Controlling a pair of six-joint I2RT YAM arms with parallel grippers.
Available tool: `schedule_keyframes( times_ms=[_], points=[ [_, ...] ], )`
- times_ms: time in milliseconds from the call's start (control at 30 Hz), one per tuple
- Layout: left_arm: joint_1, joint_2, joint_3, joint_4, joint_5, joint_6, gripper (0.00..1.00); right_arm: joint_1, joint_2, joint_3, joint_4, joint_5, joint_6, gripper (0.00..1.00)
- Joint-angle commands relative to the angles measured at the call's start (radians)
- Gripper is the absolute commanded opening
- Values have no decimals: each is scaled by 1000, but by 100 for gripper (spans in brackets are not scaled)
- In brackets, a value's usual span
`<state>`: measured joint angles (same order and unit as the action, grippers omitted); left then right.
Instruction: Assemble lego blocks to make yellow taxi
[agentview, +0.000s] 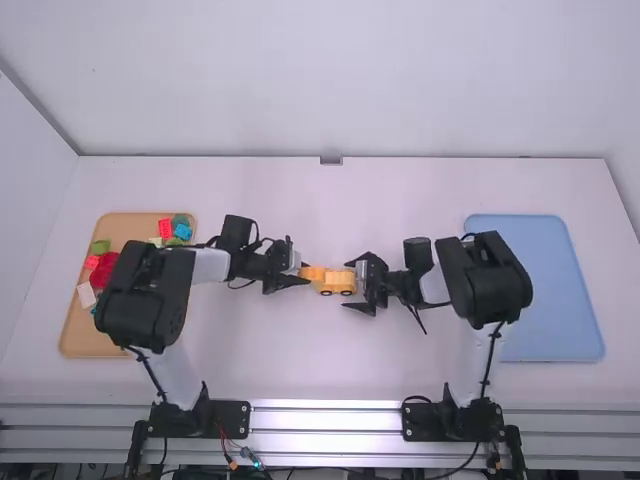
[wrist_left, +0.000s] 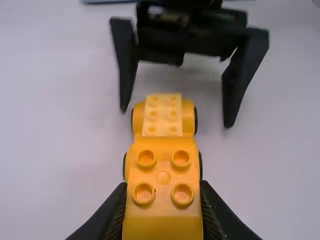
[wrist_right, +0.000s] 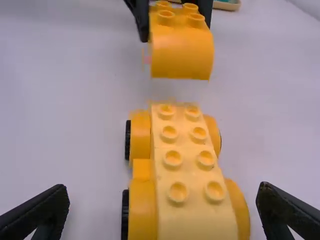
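My left gripper (agentview: 302, 272) is shut on a yellow-orange curved block (agentview: 312, 272), just left of the wheeled car base (agentview: 337, 284). In the left wrist view, the gripper (wrist_left: 162, 212) grips the studded block (wrist_left: 163, 176), which partly covers the car base (wrist_left: 162, 116). My right gripper (agentview: 356, 284) stands at the base's right end. Seen from the right wrist, the gripper (wrist_right: 165, 189) is open, one finger on each side of the base (wrist_right: 184, 157), touching neither side. There the curved block (wrist_right: 181, 52) hangs above the base's far end, apart from it.
A wooden tray (agentview: 82, 338) with red, green, blue and white pieces lies at the left, partly under the left arm. On the right is a blue tray (agentview: 560, 290), partly covered by the right arm. White table surface (agentview: 330, 210) lies beyond the grippers.
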<state>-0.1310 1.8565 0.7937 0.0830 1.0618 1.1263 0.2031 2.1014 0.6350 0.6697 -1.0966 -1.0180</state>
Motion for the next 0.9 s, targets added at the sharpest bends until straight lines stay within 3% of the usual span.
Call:
schedule_keyframes(
  times_ms=[0,300,367,500,600,700,867],
  points=[
    [-29,-24,10,14,3,-82,7,15,46,55,-1,-44,27,99],
    [-75,-24,10,103,-10,-207,4,20,84,98,0,-80,27,96],
    [-92,-22,6,130,-48,-245,3,20,84,98,-5,-64,27,89],
    [-108,-10,-3,183,-50,-283,2,28,84,97,-32,-34,23,86],
    [-124,-2,-3,201,-58,-311,2,46,84,97,-50,-1,19,69],
    [-131,-2,-3,196,-58,-307,2,46,84,97,-48,-3,22,61],
    [-131,-1,-11,200,-61,-307,2,45,84,98,-49,-3,26,54]
  ],
)
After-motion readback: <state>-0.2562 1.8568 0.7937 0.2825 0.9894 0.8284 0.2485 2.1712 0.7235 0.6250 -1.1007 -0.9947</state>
